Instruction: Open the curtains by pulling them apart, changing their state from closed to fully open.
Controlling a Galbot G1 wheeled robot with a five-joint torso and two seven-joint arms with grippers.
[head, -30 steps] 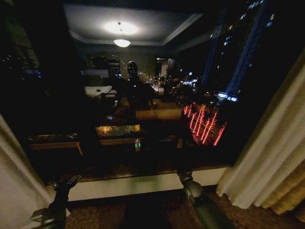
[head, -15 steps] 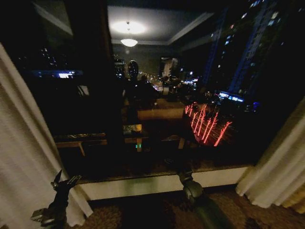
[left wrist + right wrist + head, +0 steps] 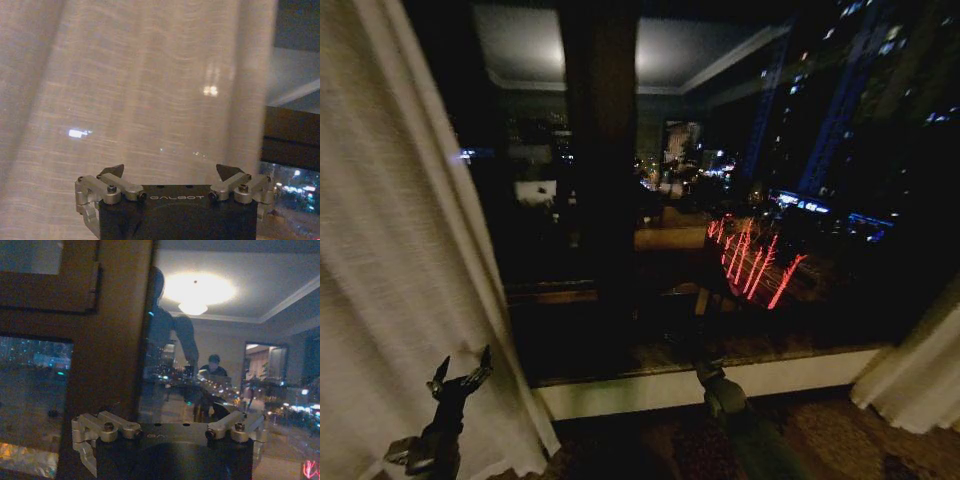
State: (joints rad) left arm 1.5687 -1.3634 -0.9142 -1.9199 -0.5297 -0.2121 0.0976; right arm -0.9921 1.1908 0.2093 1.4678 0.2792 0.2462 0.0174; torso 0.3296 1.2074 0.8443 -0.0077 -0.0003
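Dark window glass (image 3: 720, 200) between parted curtains (image 3: 390, 280); view has swung left since earlier. Left gripper (image 3: 170, 172) spread, empty, facing the left panel; right gripper (image 3: 170, 420) likewise spread, empty.

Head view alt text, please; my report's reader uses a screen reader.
A sheer cream left curtain hangs beside a dark night window, with the open left gripper raised just in front of its lower edge. The right curtain is bunched at the far side, and the right arm points at the sill.
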